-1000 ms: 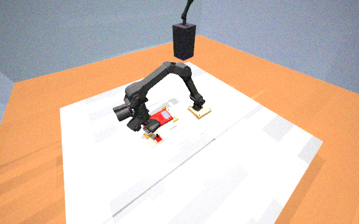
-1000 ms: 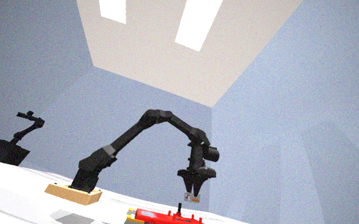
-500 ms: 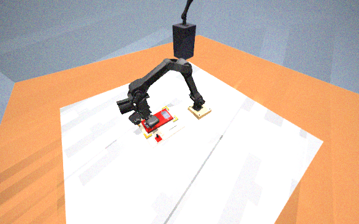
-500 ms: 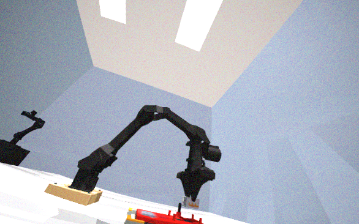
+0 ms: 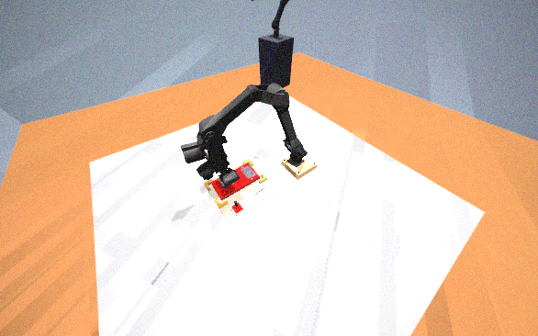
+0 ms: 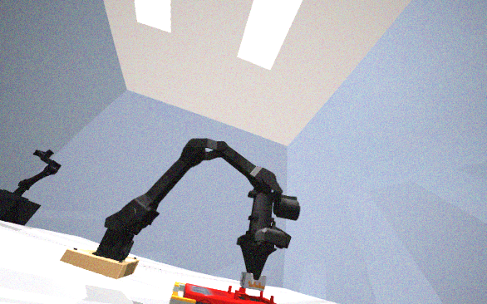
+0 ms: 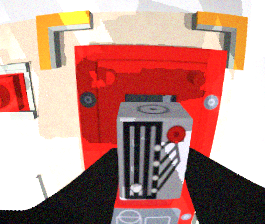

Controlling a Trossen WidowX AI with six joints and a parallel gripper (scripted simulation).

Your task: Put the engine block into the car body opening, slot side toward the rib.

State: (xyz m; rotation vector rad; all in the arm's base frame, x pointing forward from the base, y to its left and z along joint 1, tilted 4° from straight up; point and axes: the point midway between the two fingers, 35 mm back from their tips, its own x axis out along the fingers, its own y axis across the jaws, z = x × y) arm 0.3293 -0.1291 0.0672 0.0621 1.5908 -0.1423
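Over the flat red car body, the black two-fingered hand points straight down, clamped on the sides of the small grey engine block with dark vertical slots and a red round cap on its upper face. In the exterior view the block hangs just above the red body, seemingly not yet seated, though the gap is too small to judge surely. The side grip leaves the underside of the block free, which suits lowering it into an opening; the opening and the rib are partly hidden beneath the block in the wrist view, so I cannot tell whether the slot side faces the rib. The car body lies on a pale beige base plate with yellow corner brackets, which likely keep it from sliding when pushed on. A small red fixture with a black knob stands just beside the plate on the white worktop; it sits near the descent path, so a straight vertical push and retreat seems the safest course.
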